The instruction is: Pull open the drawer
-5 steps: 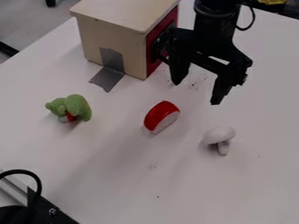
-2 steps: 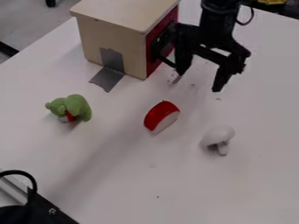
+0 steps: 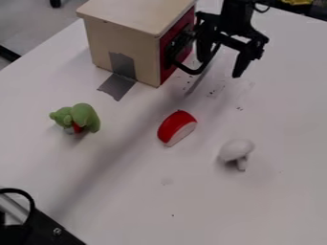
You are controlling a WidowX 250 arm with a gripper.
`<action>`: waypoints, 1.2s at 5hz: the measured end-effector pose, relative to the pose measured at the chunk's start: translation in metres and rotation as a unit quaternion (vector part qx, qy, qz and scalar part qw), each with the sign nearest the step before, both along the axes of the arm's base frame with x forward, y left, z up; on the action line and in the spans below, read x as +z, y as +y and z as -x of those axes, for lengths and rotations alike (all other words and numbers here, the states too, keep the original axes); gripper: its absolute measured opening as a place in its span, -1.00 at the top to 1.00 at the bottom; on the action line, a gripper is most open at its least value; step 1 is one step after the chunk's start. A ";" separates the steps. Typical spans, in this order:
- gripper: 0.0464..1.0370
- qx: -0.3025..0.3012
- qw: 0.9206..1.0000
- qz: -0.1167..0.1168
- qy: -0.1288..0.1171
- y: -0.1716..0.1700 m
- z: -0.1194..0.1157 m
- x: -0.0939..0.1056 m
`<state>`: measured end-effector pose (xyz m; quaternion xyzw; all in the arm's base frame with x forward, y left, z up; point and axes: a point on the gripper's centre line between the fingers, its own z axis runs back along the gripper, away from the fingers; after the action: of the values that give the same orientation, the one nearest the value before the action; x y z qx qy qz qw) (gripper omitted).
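Observation:
The black gripper [image 3: 222, 69] hangs at the upper right of the camera view, open, with its two fingers spread apart. Its left finger is beside the black handle [image 3: 193, 71] on the red drawer front [image 3: 176, 43]; whether they touch I cannot tell. The front belongs to a light wooden box [image 3: 131, 45] at the top of the table, and it looks flush with the box. Part of the handle and the front's upper right are behind the gripper.
On the white table [image 3: 127, 196] lie a green plush toy [image 3: 85, 117] at left, a red and white toy piece [image 3: 176, 128] in the middle and a white toy mushroom [image 3: 236, 150] at right. Grey tape [image 3: 117, 86] runs from box to table.
The gripper has moved toward the top of the view, its left finger now by the handle, and more of the handle's loop shows. The box stays put.

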<state>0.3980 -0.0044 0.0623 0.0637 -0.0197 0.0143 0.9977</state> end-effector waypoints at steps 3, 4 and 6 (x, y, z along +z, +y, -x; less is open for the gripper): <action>-0.82 0.027 0.999 -0.025 0.026 0.025 -0.040 -0.026; -0.26 0.039 0.998 -0.016 0.044 0.032 -0.036 -0.037; 0.76 0.046 0.998 -0.006 0.052 0.031 -0.030 -0.042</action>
<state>0.4278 0.0266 0.0206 0.0712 0.0350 0.0570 0.9952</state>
